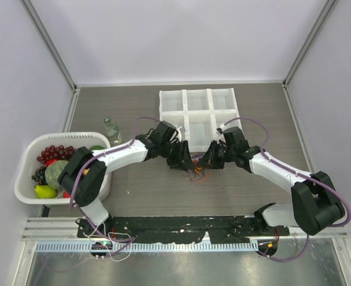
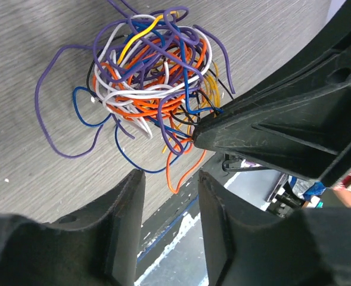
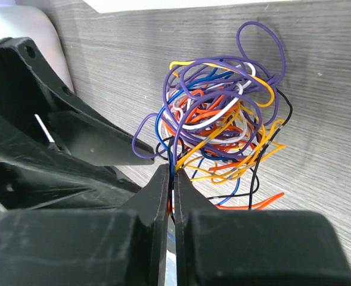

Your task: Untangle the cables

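Grey wood-look table [image 1: 127, 193] sits inside plain white walls. Near its middle, a bit closer to the near edge, the cables [image 2: 151, 77] lie in one messy ball of purple, orange, white, yellow, blue and black wires. The right gripper [image 3: 170, 170] has its fingers squeezed tight together, and thin blue and black strands from the ball run in between them. The left gripper [image 2: 169, 176] is just beside the ball with its fingers apart and an orange wire loop reaching into the gap. A white tray [image 1: 172, 101] with little boxes sits by the far edge. A white basket [image 1: 29, 149] of fruit is at the left edge, with a small bottle [image 1: 111, 130] near it.
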